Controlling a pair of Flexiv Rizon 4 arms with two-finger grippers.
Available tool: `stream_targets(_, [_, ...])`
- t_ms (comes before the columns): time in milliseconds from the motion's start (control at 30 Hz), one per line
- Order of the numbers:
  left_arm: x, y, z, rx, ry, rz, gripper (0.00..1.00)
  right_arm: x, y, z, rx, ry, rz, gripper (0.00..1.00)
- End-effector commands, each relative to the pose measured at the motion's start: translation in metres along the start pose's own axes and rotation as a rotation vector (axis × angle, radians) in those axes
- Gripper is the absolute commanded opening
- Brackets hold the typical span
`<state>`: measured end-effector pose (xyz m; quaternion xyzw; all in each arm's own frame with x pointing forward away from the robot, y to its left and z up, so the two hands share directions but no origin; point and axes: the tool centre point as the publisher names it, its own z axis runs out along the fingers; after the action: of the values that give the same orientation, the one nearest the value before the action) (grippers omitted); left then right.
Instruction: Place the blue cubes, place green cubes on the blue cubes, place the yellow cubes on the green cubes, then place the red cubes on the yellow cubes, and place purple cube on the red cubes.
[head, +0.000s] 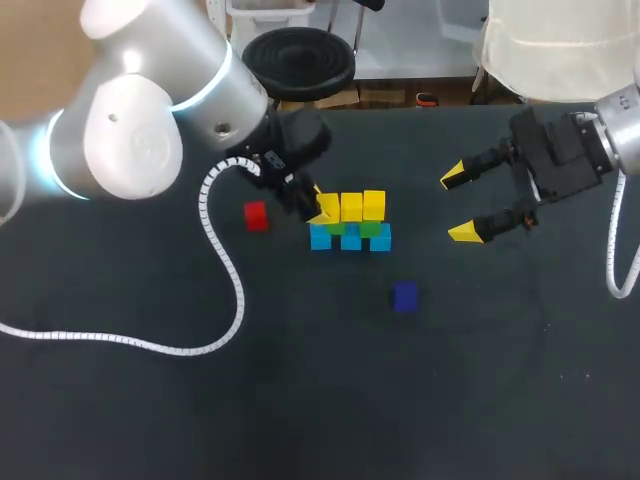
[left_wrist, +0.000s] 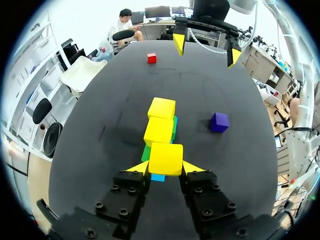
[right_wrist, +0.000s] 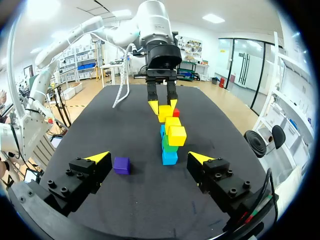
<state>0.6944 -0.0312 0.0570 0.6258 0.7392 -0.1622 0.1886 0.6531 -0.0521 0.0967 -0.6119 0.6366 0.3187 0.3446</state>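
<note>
The left gripper was closed on a yellow cube, with one yellow-tipped finger pressed on each side of it. That cube sat at the nine o'clock end of a little wall in the middle of the dark table. The wall had three blue cubes in a row at the bottom, green cubes on top of them, and yellow ones on top of the green. I could not count the green ones, as they were mostly hidden. The other two yellow cubes stood in line just beside the held one, toward three o'clock. Seen from above, a red cube lay by itself at nine o'clock from the wall, near it but not touching. The purple cube lay alone at about five o'clock from the wall. The right gripper hung at three o'clock from the wall, well apart from it. Its two fingers were spread wide and it held nothing. A white curly cable from the left arm hung over the table at about eight o'clock from the wall
</note>
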Motion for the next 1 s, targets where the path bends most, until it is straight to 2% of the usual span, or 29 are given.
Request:
stream_targets(33, [-0.0025, 0.0056, 0.0016, 0.009, 0.005, 0.002, 0.00, 0.0002, 0.0003, 0.0000, 0.001, -0.001, -0.001, 1.00])
stream_targets(1000, [-0.0006, 0.0047, 0.0063, 0.025, 0.000, -0.012, 0.00, 0.0002, 0.0003, 0.0000, 0.001, -0.001, -0.001, 1.00])
